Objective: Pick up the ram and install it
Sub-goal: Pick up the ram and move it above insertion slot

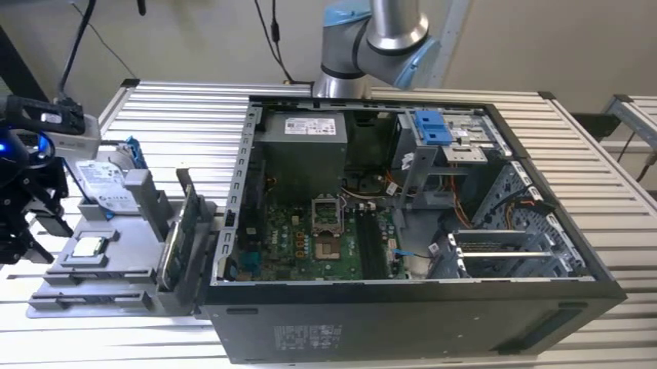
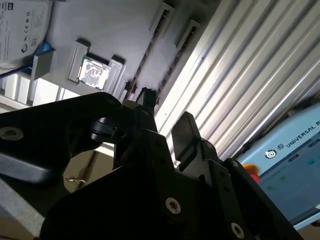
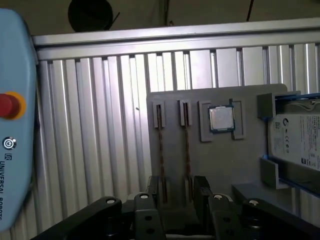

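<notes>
Two rams stand on edge in the slots of a grey holder (image 3: 235, 165), shown as thin dark strips in the first wrist view: one ram (image 3: 161, 145) and a second ram (image 3: 187, 145). The second wrist view has one ram (image 2: 145, 55) running toward my fingers. In the exterior view a larger green circuit card stands at the holder's case-side edge. My gripper (image 3: 176, 190) is open over the near ends of the strips, with one finger (image 3: 152, 187) and the other finger (image 3: 200, 187) apart and holding nothing. The gripper (image 1: 31, 223) hangs at the exterior view's far left.
A silver CPU chip (image 3: 220, 119) and a hard drive (image 3: 300, 140) in a blue frame sit on the same holder. The open computer case (image 1: 411, 323) with its motherboard (image 1: 318, 238) lies to the exterior view's right. A light blue pendant (image 3: 15, 125) with a red button rests on the slatted table (image 3: 100, 125).
</notes>
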`<action>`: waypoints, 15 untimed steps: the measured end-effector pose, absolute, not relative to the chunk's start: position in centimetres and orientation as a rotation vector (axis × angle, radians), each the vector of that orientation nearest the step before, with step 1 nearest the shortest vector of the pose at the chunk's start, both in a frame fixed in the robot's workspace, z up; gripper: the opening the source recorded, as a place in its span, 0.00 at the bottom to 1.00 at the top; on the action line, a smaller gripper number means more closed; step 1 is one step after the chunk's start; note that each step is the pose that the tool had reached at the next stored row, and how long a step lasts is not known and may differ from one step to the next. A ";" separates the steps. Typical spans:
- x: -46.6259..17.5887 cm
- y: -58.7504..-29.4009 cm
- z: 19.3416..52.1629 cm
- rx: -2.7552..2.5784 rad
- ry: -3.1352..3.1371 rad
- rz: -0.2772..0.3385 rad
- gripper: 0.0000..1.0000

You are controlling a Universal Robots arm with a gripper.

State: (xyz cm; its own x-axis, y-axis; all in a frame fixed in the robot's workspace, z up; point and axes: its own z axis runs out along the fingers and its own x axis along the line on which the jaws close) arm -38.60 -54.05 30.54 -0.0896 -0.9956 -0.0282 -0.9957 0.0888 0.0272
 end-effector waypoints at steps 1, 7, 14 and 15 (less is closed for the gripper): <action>-38.6 -54.1 30.4 -2.118 2.316 0.061 0.42; -38.6 -54.0 30.3 -2.118 2.316 0.061 0.42; -38.6 -54.1 29.9 -2.119 2.316 0.061 0.42; -38.6 -54.1 29.8 -2.119 2.315 0.061 0.42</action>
